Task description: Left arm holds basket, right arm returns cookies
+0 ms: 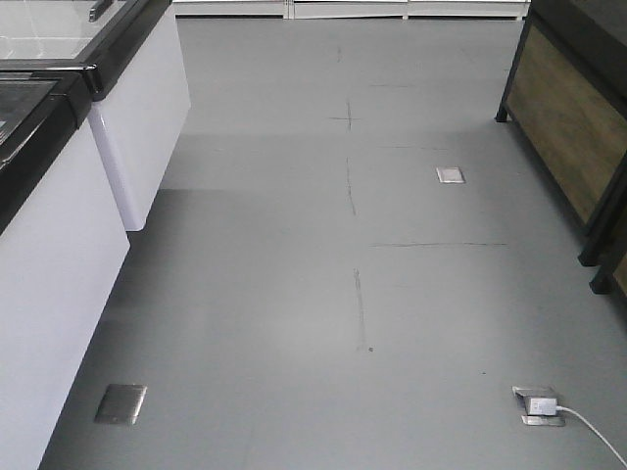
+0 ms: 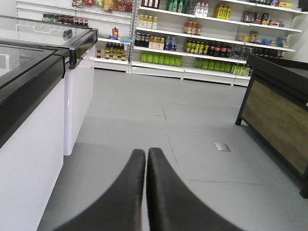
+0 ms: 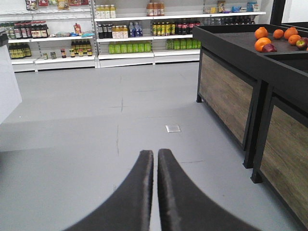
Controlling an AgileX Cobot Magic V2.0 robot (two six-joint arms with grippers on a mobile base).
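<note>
My left gripper (image 2: pixel 146 151) is shut with nothing between its black fingers, pointing down a shop aisle over grey floor. My right gripper (image 3: pixel 155 152) is likewise shut and empty, held over the floor beside a dark produce stand. The basket and the cookies are out of view in all three views. Neither arm shows in the front view, which looks down at bare floor.
White chest freezers (image 1: pixel 59 225) with black rims line the left. A dark wood-panelled produce stand (image 3: pixel 240 96) with oranges (image 3: pixel 262 43) stands right. Drink shelves (image 2: pixel 192 43) fill the far wall. Floor sockets (image 1: pixel 538 404), one with a white cable, lie ahead.
</note>
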